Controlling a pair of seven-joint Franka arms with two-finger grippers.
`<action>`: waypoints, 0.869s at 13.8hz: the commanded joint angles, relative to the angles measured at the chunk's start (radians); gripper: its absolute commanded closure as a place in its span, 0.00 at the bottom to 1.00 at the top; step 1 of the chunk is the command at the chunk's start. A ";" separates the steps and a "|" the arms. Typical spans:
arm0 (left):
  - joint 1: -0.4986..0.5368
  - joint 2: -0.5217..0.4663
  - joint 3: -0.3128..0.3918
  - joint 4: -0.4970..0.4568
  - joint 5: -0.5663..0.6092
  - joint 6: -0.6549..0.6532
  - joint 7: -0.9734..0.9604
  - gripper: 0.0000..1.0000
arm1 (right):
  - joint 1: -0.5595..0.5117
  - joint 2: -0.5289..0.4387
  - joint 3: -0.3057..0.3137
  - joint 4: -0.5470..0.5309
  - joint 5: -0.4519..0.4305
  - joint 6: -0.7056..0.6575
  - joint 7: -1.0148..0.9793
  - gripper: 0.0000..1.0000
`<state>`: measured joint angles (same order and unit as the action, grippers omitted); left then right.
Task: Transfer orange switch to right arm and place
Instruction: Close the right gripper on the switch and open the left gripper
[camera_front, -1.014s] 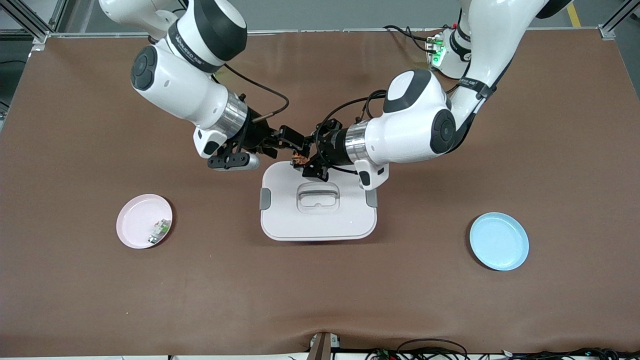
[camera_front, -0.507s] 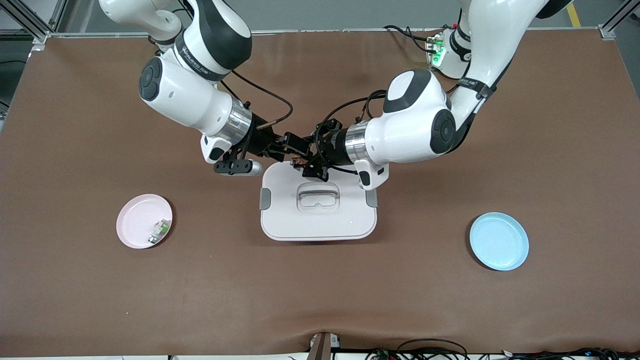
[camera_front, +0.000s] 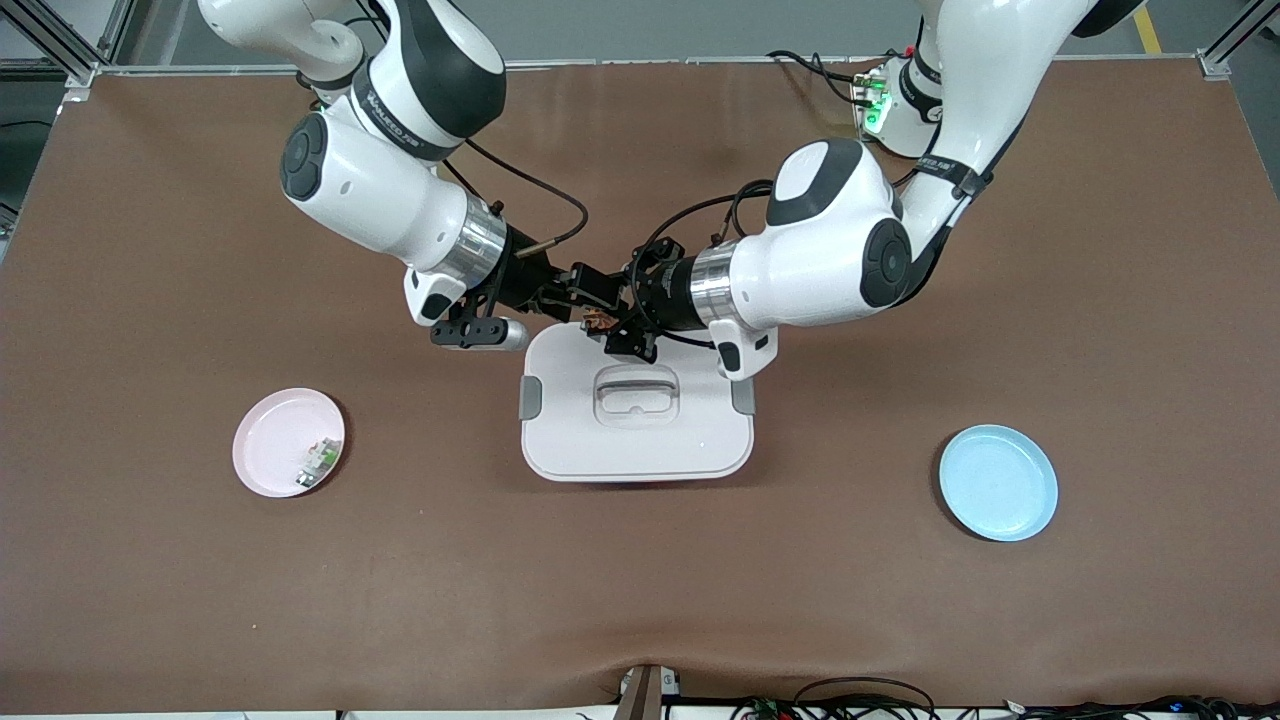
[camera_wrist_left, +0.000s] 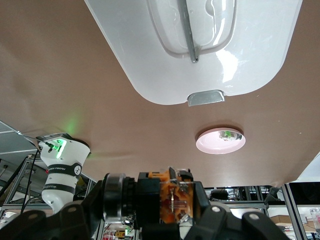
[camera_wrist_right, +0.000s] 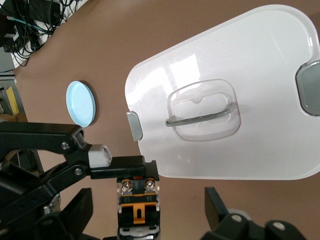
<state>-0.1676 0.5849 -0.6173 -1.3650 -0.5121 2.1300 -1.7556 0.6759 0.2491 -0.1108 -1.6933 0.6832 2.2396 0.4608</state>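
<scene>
Grippers meet mid-frame in the front view: the left gripper (camera_front: 612, 325) clamps the switch (camera_front: 597, 320) over the upper edge of the white box (camera_front: 636, 440), while the right gripper (camera_front: 585, 297), spread wide, sits around the same part. Low in the frame, a pink plate (camera_front: 262, 440) toward the right arm's end carries a white-and-green part (camera_front: 318, 460); a blue plate (camera_front: 998, 483) lies toward the left arm's end.

From the left wrist, the switch (camera_wrist_left: 172, 200) shows its orange-copper face, pinched between black fingers, with the box (camera_wrist_left: 150, 65) and pink plate (camera_wrist_left: 220, 145) on the table below.

From the right wrist, the switch (camera_wrist_right: 137, 200) hangs between that gripper's parted fingers (camera_wrist_right: 217, 205), touching neither, and a left finger (camera_wrist_right: 132, 169) presses on it above the box (camera_wrist_right: 270, 145) rim.
</scene>
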 joint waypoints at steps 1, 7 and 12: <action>-0.013 0.010 0.005 0.023 -0.014 0.007 -0.012 1.00 | 0.017 0.018 -0.001 0.011 0.013 0.025 0.006 0.40; -0.012 0.010 0.005 0.023 -0.014 0.007 -0.010 1.00 | 0.021 0.025 -0.003 0.018 0.045 0.028 0.003 0.95; -0.012 0.010 0.005 0.023 -0.010 0.007 -0.001 0.52 | 0.017 0.025 -0.003 0.023 0.045 0.022 0.003 1.00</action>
<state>-0.1684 0.5864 -0.6166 -1.3629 -0.5121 2.1306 -1.7555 0.6884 0.2687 -0.1090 -1.6880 0.7151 2.2679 0.4611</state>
